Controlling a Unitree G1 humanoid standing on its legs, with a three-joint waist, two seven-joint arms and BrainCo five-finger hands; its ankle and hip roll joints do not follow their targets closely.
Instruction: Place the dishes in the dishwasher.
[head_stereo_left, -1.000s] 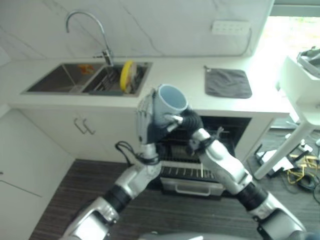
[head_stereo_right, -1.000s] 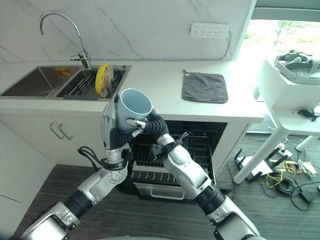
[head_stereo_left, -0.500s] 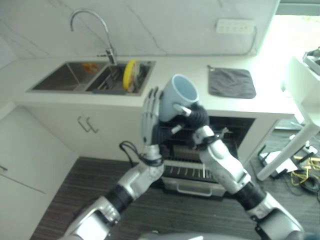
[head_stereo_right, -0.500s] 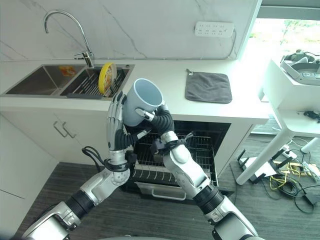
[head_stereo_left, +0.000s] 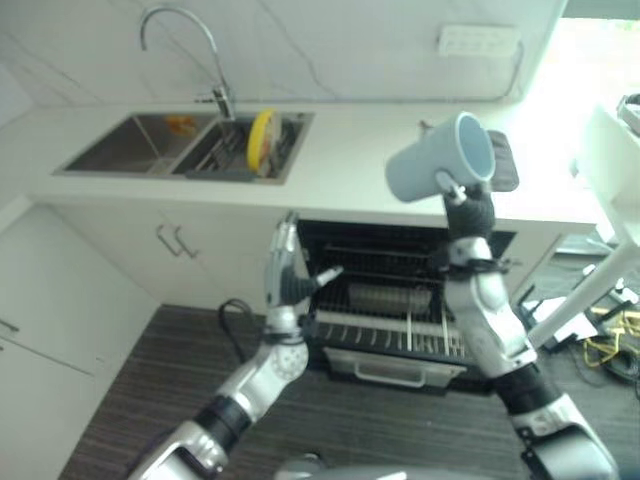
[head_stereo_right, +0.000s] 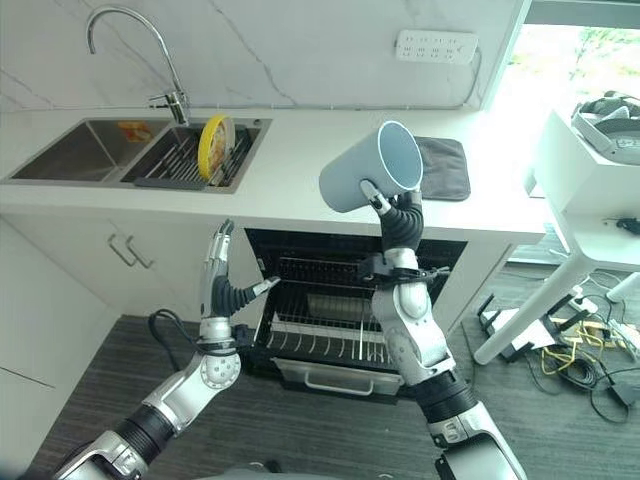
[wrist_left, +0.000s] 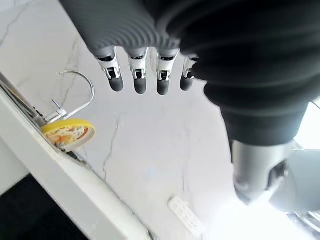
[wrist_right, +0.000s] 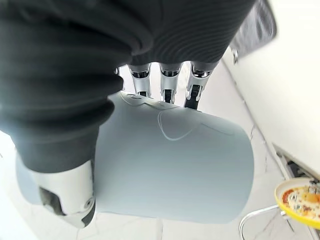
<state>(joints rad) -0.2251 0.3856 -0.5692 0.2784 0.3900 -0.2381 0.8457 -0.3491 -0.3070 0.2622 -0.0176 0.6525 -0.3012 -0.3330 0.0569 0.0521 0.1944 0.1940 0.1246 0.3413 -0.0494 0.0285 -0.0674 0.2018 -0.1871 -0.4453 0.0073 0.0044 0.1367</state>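
A pale blue mug (head_stereo_right: 370, 168) is held in the air above the counter's front edge, tipped on its side with its mouth toward the right. My right hand (head_stereo_right: 398, 215) is shut on it from below; in the right wrist view the fingers (wrist_right: 167, 87) curl over the mug (wrist_right: 175, 165). My left hand (head_stereo_right: 218, 285) stands open, fingers straight up, in front of the dishwasher's left side and holds nothing. The dishwasher's lower rack (head_stereo_right: 330, 330) is pulled out under the counter. A yellow plate (head_stereo_right: 210, 145) stands on edge in the sink's rack.
A double sink (head_stereo_right: 90, 150) with a tall tap (head_stereo_right: 140, 40) is set in the white counter at the left. A grey cloth (head_stereo_right: 445, 165) lies on the counter behind the mug. A white table (head_stereo_right: 590, 170) stands at the right, with cupboard doors (head_stereo_right: 130, 255) left of the dishwasher.
My right hand has carried the mug up and to the right, away from my left hand. The left hand has let go of the mug and dropped lower, still open.
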